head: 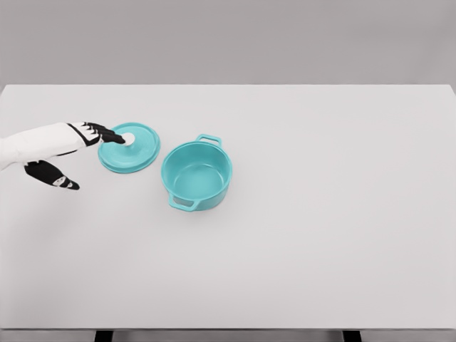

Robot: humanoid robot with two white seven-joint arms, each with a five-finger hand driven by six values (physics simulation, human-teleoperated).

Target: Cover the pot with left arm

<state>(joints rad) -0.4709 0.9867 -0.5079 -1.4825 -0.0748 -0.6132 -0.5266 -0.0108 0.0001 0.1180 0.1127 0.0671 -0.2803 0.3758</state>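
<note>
A teal pot (197,174) with two side handles stands uncovered on the white table, left of the middle. Its round teal lid (130,148) lies flat on the table just to the pot's left, with a white knob (129,138) on top. My left hand (100,137) reaches in from the left edge. Its black fingers (108,134) stretch over the lid's left rim, their tips at the knob. The thumb (54,175) hangs apart below, over the table. The fingers are spread and hold nothing. The right arm is out of view.
The white table (320,214) runs wide to the right and to the front of the pot. A grey wall stands behind its far edge.
</note>
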